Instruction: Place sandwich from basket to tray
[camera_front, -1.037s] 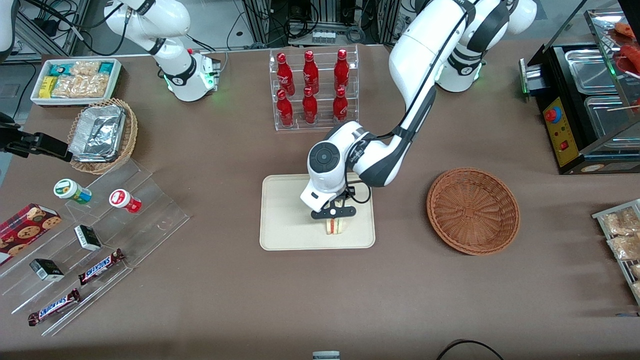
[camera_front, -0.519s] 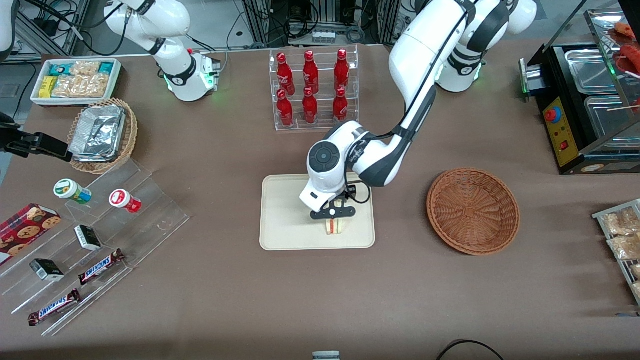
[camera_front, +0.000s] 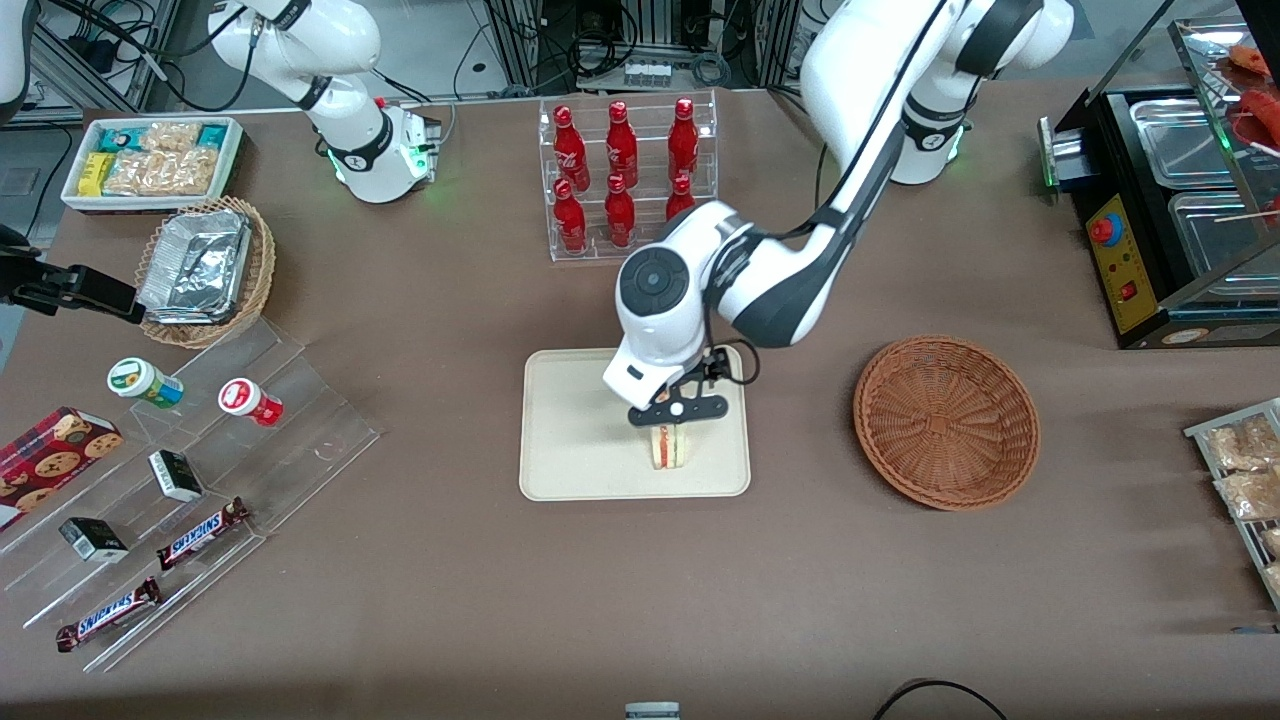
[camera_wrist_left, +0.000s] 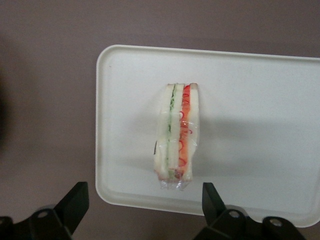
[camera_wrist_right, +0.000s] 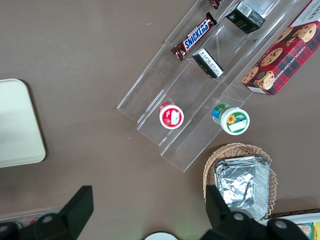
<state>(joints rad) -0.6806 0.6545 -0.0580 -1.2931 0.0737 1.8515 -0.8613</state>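
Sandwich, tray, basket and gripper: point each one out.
sandwich (camera_wrist_left: 177, 136), left wrist view, cut edge.
tray (camera_front: 570, 420), front view, bare floor.
basket (camera_front: 946, 421), front view, woven floor.
gripper (camera_front: 672, 412), front view, open above the sandwich.

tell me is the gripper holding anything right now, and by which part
Nothing is held. The gripper hangs open above the sandwich, its fingers apart and clear of it. The sandwich stands on the tray.

Even, bright overhead light w/ soft shadows under the gripper (camera_front: 669, 424) — it hangs above the tray (camera_wrist_left: 260, 100). Wrist view slightly soft; sandwich (camera_wrist_left: 177, 135) wrap glints — no harsh glare.
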